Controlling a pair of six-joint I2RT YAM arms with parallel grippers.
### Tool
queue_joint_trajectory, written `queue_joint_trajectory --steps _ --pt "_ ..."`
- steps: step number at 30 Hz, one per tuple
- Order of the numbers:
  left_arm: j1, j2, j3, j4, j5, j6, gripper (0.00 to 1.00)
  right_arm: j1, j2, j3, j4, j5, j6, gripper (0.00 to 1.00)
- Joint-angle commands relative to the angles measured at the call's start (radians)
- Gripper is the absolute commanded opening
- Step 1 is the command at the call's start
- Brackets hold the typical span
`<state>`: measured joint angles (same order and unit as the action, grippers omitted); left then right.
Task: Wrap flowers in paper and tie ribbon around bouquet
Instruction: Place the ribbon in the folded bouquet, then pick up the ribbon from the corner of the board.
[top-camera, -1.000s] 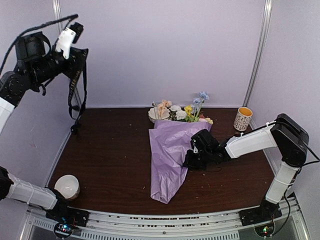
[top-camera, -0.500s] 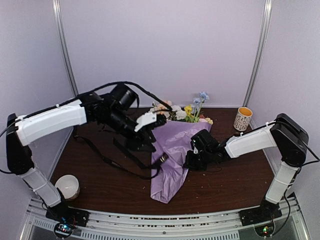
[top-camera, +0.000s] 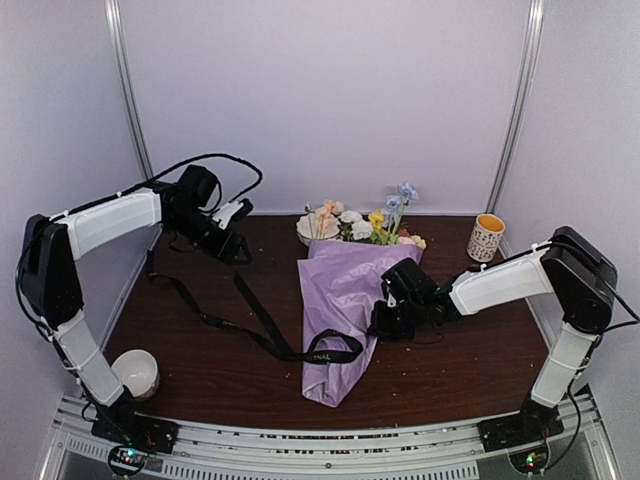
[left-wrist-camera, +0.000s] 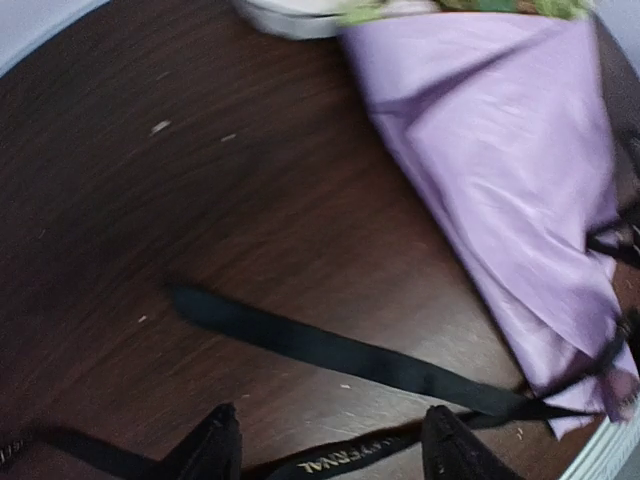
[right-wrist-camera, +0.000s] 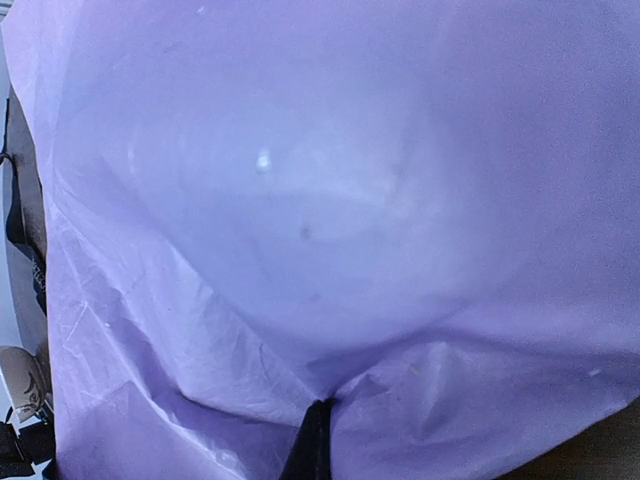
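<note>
Now, step: judging by the layout, the ribbon is laid across the wrap and the tie is not yet made.
Bouquet (top-camera: 345, 300): flat on the table (top-camera: 200, 375), long axis near-to-far, flowers (top-camera: 365, 225) at the far end, narrow tip towards the arms.
Ribbon (top-camera: 318, 357): slack on the wood, running from the left side towards the near right. Its looped end lies over the bouquet's narrow lower part.
Left gripper (left-wrist-camera: 330, 445): fingers apart, nothing between them, above the table far-left of the bouquet.
Right gripper (top-camera: 383, 318): closed, tip against the paper (right-wrist-camera: 300, 200) at its right edge. I cannot tell whether it pinches a fold.
Key relation: the ribbon crosses the bouquet's axis, and its free length lies wholly to the left.
Nearer arm: left, probably; the right looks busy steadying the paper.
</note>
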<state>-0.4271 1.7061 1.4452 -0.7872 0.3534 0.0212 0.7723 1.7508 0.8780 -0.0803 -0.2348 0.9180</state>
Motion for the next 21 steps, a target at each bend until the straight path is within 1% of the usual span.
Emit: queue_joint_trajectory --steps 1,2,3,7,10,13,15,17,19,21 --pt "0.076 0.121 -0.002 0.12 -0.214 -0.248 0.7 -0.005 -0.005 0.01 -0.031 0.022 -0.019 0.0" --pt "0.087 0.151 0.015 0.129 -0.245 -0.261 0.73 -0.004 -0.007 0.008 -0.03 0.025 -0.019 0.0" --pt "0.092 0.191 0.045 0.128 -0.256 -0.265 0.74 -0.005 -0.006 0.007 -0.031 0.027 -0.019 0.0" --pt "0.096 0.339 0.17 0.071 -0.261 -0.257 0.75 -0.005 -0.008 0.007 -0.035 0.031 -0.02 0.0" --pt "0.096 0.401 0.181 0.061 -0.274 -0.257 0.75 -0.007 -0.012 0.006 -0.037 0.035 -0.02 0.0" --pt "0.096 0.438 0.162 0.057 -0.291 -0.254 0.74 -0.006 -0.012 0.005 -0.038 0.035 -0.021 0.0" --pt "0.095 0.459 0.148 0.071 -0.269 -0.253 0.72 -0.007 -0.011 0.007 -0.042 0.035 -0.025 0.0" --pt "0.092 0.472 0.134 0.091 -0.224 -0.254 0.65 -0.008 -0.011 0.007 -0.048 0.037 -0.027 0.0" --pt "0.081 0.475 0.124 0.115 -0.2 -0.254 0.55 -0.007 -0.011 0.006 -0.051 0.039 -0.028 0.0" --pt "0.069 0.475 0.123 0.134 -0.186 -0.243 0.34 -0.007 -0.012 0.007 -0.051 0.039 -0.027 0.0"
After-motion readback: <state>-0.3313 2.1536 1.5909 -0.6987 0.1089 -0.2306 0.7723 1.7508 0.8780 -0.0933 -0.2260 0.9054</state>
